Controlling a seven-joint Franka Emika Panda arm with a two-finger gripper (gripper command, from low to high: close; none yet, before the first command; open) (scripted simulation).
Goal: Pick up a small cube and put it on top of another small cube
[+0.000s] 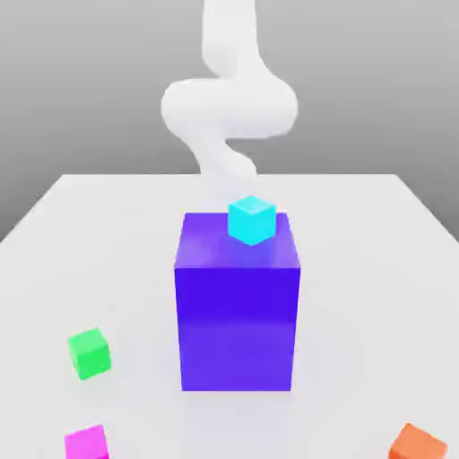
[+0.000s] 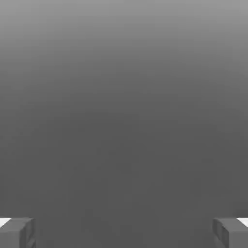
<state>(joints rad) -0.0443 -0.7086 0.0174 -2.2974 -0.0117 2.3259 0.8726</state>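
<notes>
Jaws wide apart, nothing between.

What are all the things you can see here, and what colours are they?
pink cube: one, magenta-pink, on the table at the bottom edge, exterior view's left.
green cube: one, bright green, on the table just behind the pink cube, apart from it.
orange cube: one, orange, on the table at the bottom corner, exterior view's right.
purple block: one, big, purple-blue, middle of the table.
cyan cube: one, cyan, on top of the purple block.
table: one, white, under everything.
arm: one, white, behind the purple block.
gripper: one, grey fingers wide apart, holding nothing.
</notes>
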